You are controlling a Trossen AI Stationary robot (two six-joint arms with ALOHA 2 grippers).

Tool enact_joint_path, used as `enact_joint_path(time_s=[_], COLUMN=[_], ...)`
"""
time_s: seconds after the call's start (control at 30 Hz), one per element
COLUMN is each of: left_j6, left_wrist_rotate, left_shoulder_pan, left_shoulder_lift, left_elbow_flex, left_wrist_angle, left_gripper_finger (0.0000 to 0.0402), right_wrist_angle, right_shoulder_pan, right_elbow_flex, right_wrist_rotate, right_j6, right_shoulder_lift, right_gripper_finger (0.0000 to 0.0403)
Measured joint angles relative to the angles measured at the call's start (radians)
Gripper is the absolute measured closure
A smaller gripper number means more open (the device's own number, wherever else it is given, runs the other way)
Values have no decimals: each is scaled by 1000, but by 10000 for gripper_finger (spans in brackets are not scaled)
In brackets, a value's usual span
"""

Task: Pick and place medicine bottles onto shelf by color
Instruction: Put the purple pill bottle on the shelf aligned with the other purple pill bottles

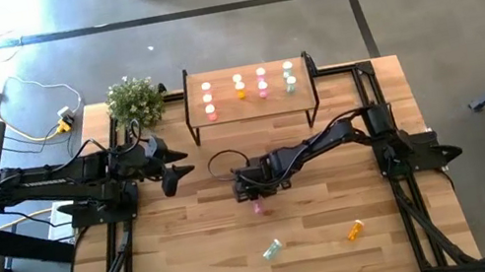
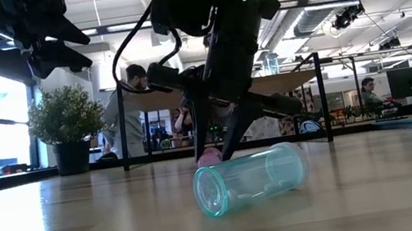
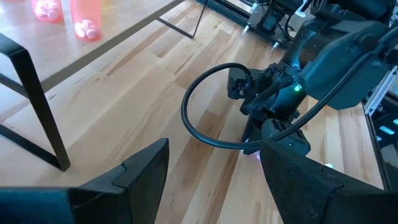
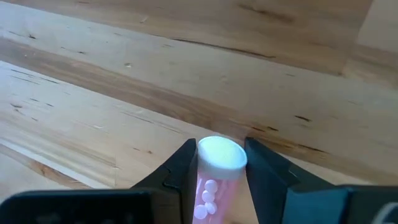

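My right gripper (image 1: 255, 198) is near the table's middle, shut on a pink bottle (image 4: 214, 180) with a white cap that holds white pills. A green bottle (image 1: 272, 249) lies on its side toward the near edge and fills the low view's front (image 2: 249, 179). An orange bottle (image 1: 354, 229) lies to its right. The shelf (image 1: 252, 106) stands at the far edge with pale red, orange, pink and green bottles in columns on it. My left gripper (image 1: 178, 167) hangs open and empty left of the middle, above the table. My right gripper pinches the pink bottle's body just behind its cap (image 4: 219, 155) between its two fingers (image 4: 183, 169). The fingers slant down from above and lie along the bottle's sides. In the low view the bottle's lower end (image 2: 209, 157) is at the tabletop.
A potted plant (image 1: 134, 100) stands at the table's far left, beside the shelf. A black cable loop (image 3: 199, 118) hangs from the right arm's wrist. People stand in the room behind the table (image 2: 131, 86). Bare wood lies between the loose bottles and the near edge.
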Motion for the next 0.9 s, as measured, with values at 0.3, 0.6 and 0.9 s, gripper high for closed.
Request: enact_joint_path(time_s=[0.3, 0.6, 0.9], left_j6=[19, 23, 23], left_wrist_rotate=[1, 76, 76], left_shoulder_pan=[0, 0, 0], left_shoulder_lift=[0, 0, 0], left_elbow_flex=[0, 0, 0], left_wrist_angle=[0, 3, 31], left_gripper_finger=[161, 161, 161], right_wrist_angle=[-4, 64, 56], right_shoulder_pan=[27, 72, 95], right_elbow_flex=[-2, -2, -2], right_wrist_rotate=[68, 463, 938], right_j6=[-20, -114, -372], right_shoulder_lift=[-24, -162, -347], right_gripper_finger=[303, 307, 308])
